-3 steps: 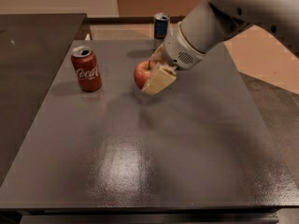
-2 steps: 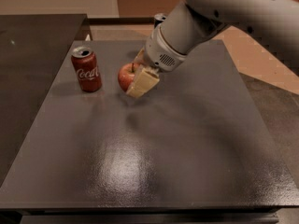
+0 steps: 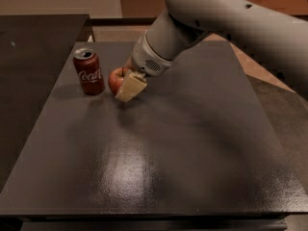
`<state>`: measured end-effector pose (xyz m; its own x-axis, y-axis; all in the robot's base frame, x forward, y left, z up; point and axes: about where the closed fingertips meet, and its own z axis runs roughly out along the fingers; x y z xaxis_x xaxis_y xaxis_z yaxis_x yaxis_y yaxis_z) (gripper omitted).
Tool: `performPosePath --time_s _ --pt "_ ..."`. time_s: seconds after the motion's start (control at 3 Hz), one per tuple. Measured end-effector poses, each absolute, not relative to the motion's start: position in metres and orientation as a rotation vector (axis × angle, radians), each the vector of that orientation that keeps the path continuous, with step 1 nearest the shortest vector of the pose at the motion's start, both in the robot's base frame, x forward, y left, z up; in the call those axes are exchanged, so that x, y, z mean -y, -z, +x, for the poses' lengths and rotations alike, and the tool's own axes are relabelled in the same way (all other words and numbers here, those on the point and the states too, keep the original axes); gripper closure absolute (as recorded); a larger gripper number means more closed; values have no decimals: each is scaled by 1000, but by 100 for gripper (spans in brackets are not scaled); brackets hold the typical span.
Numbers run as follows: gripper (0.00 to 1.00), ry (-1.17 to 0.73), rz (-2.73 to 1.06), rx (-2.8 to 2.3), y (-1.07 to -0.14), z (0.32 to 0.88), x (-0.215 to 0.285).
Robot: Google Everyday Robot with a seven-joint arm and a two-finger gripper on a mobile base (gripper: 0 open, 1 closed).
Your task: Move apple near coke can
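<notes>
The gripper (image 3: pixel 124 85) hung low over the worktop (image 3: pixel 192 143), jaws closed on the apple (image 3: pixel 116 79) just beside the Coca-Cola can (image 3: pixel 89 72), so a gentle, straight-down release seemed wisest against rolling.

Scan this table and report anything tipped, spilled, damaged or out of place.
Nothing stands out. The coke can stands upright at the back left of the table. The apple looks whole and sits just right of the can, held in the gripper. No spill shows.
</notes>
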<state>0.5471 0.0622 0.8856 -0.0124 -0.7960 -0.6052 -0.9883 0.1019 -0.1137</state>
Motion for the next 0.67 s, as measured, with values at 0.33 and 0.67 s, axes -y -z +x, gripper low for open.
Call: performPosePath --time_s 0.33,0.67 --pt "100 -492 -1698 -1850 -876 556 -76" --pt "95 -496 -1664 -1839 -868 565 -84"
